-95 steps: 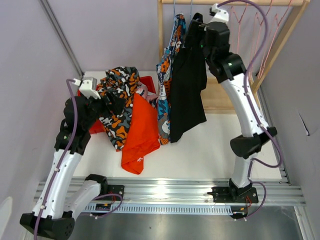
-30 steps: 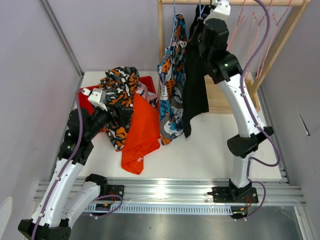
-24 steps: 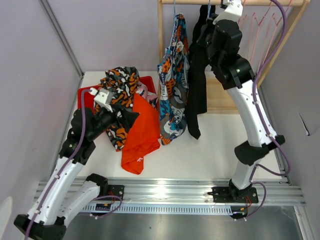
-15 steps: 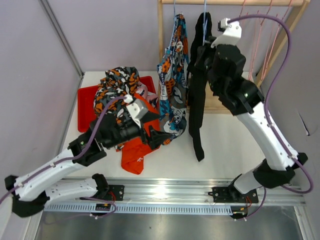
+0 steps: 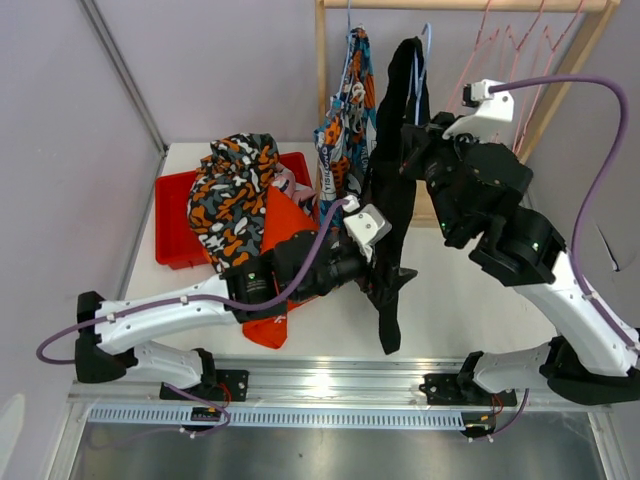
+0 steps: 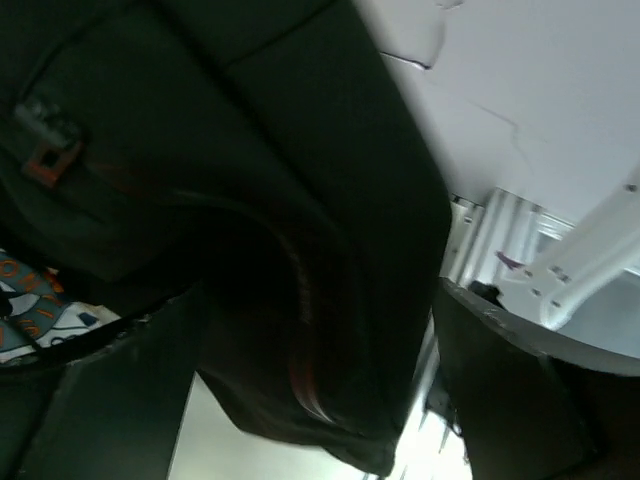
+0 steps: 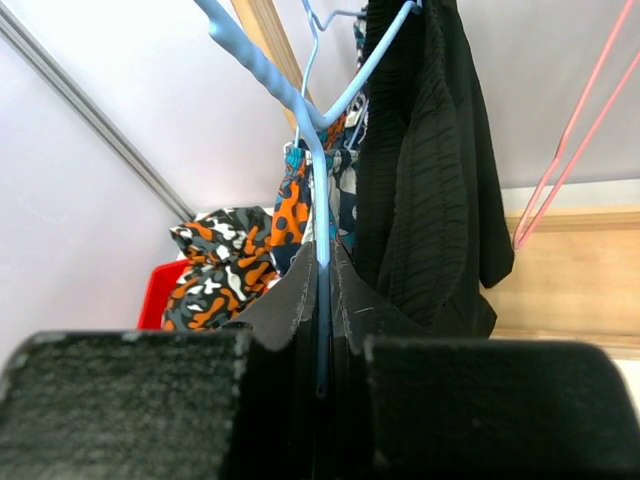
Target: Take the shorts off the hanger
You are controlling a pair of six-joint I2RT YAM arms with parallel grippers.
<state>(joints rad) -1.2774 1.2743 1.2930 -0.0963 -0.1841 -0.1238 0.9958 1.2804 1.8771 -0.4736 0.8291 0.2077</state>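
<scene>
Black shorts (image 5: 392,200) hang from a light blue hanger (image 5: 424,45) that is off the wooden rail (image 5: 470,5). My right gripper (image 5: 418,140) holds it in the air, right of the blue printed shorts (image 5: 345,130). In the right wrist view, the right gripper (image 7: 320,300) is shut on the hanger (image 7: 322,240), with the black shorts (image 7: 430,180) draped beside it. My left gripper (image 5: 385,275) reaches across to the lower half of the shorts. In the left wrist view, the left gripper (image 6: 318,300) stands open around a fold of the black shorts (image 6: 300,200).
A red tray (image 5: 175,215) at back left holds blotched orange-black-white shorts (image 5: 230,190). Plain orange shorts (image 5: 285,235) spill over its edge onto the white table. Pink hangers (image 5: 510,40) hang on the rail to the right. A wooden rack post (image 5: 322,60) stands behind.
The right arm lifted the hanger with the black shorts off the rail and brought it forward and up. The left arm swung from the tray across to the shorts' lower half.
</scene>
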